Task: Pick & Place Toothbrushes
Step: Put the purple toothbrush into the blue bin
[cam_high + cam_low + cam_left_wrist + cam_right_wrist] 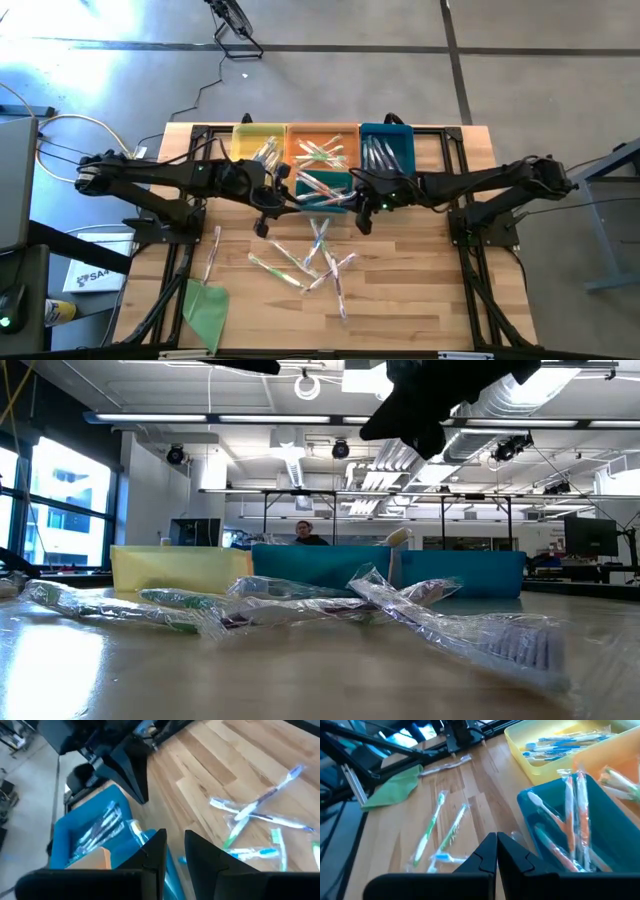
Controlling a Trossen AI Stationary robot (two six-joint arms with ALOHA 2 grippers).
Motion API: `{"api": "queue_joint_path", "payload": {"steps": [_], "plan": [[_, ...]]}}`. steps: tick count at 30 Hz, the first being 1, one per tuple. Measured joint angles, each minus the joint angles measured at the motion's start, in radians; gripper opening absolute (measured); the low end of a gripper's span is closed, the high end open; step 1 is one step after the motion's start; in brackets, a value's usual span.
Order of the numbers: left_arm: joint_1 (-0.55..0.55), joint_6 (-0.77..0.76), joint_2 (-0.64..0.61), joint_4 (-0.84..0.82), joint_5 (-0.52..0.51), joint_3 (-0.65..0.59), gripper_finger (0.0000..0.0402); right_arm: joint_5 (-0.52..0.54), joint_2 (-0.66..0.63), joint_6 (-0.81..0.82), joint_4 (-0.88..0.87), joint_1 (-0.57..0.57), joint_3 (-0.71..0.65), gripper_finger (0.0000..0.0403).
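Note:
Several clear-wrapped toothbrushes (315, 260) with green, blue and pink accents lie scattered flat on the wooden table; one lies apart (212, 255). More fill the yellow bin (258, 145), orange bin (322, 148), blue bin (387, 148) and teal bin (325, 186). My left gripper (264, 212) hovers by the teal bin's left near corner. In the left wrist view, my left gripper (175, 855) is open by a narrow gap with nothing between its fingers. My right gripper (363, 212) hovers by the teal bin's right near corner. In the right wrist view, my right gripper (496, 847) is shut and empty.
A flat green sheet (205, 305) lies near the table's near left corner. The four bins stand along the far edge, the teal one in front of the orange. Bare wood shows on the right half (430, 270). A person shows in the room beyond the bins (305, 532).

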Motion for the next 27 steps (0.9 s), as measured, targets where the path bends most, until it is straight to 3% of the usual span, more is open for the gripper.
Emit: {"api": "queue_joint_path", "payload": {"steps": [4,17,27], "plan": [[0.0,0.027,-0.001,0.022,0.0,-0.017,0.0064,0.0,0.009,0.043,0.002,0.006,0.0,0.0004],[0.074,-0.061,0.0,0.482,0.1,-0.289,0.0064,0.016,0.01,0.024,-0.021,0.013,0.0,0.0004],[0.135,-0.026,-0.035,0.48,0.137,-0.335,0.0064,0.021,0.01,0.022,-0.02,0.005,0.0,0.0004]]}}
